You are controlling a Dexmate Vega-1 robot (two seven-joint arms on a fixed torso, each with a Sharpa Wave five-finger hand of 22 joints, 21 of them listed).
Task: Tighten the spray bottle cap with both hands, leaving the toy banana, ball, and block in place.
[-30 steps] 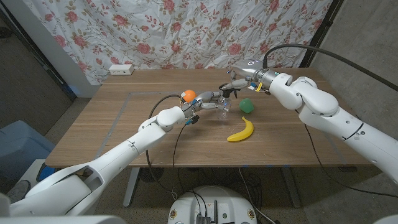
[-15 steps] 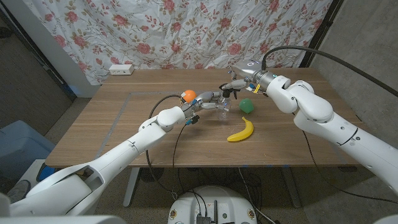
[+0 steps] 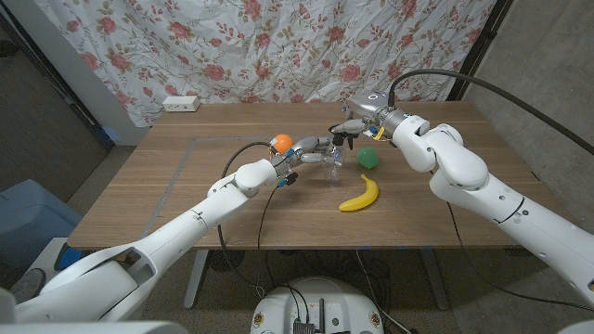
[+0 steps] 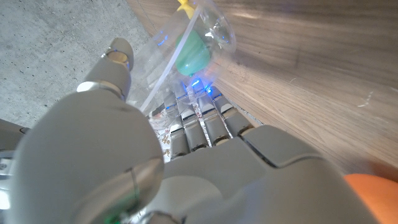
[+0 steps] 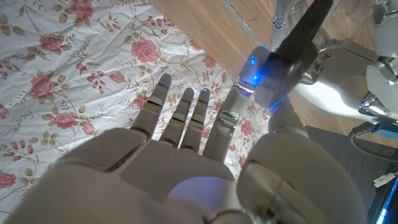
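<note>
A clear spray bottle (image 3: 333, 162) with a black spray cap (image 3: 342, 137) stands upright at mid-table. My left hand (image 3: 311, 148) grips the bottle's body from its left side. In the left wrist view my fingers (image 4: 196, 127) wrap around the clear plastic bottle (image 4: 208, 31). My right hand (image 3: 353, 123) reaches in from the right, its fingers open around the cap. The right wrist view shows fingertips (image 5: 249, 71) around the black cap (image 5: 305, 28). The yellow toy banana (image 3: 360, 195) lies in front of the bottle, the green block (image 3: 368, 157) just to its right, and the orange ball (image 3: 280, 143) behind my left hand.
A white power strip (image 3: 181, 104) lies at the table's far left edge, in front of the floral curtain (image 3: 278, 46). Bare wood (image 3: 167, 199) stretches across the left half of the table. Cables trail along both forearms.
My right forearm and elbow have swung leftward and closer while the hand stays at the cap. The left hand, bottle, banana, ball and block have not moved.
</note>
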